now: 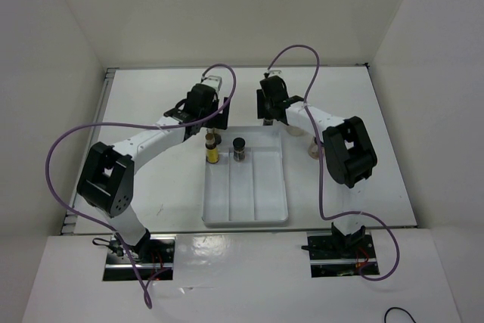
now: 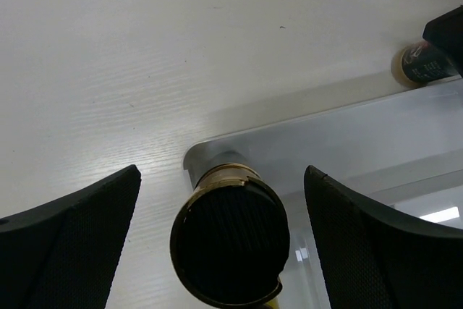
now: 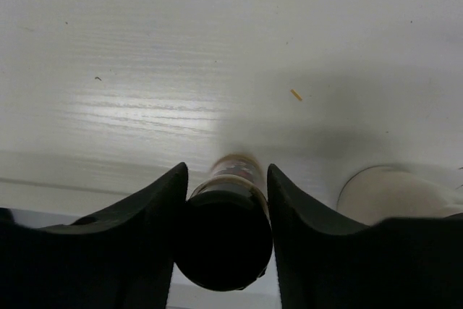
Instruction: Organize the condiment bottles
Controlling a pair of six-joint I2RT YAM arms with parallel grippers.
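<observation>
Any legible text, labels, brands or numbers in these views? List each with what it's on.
No text can be read.
On the black-capped bottle beyond the tray: label print in both wrist views, too blurred to read.
On the slim yellow bottle in the tray: label too small to read.
On the dark jar in the tray: nothing legible.

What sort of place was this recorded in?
Probably a lab test booth: bare white walls around a white table, two bolted-down robot arms, a tray with small bottles.
</observation>
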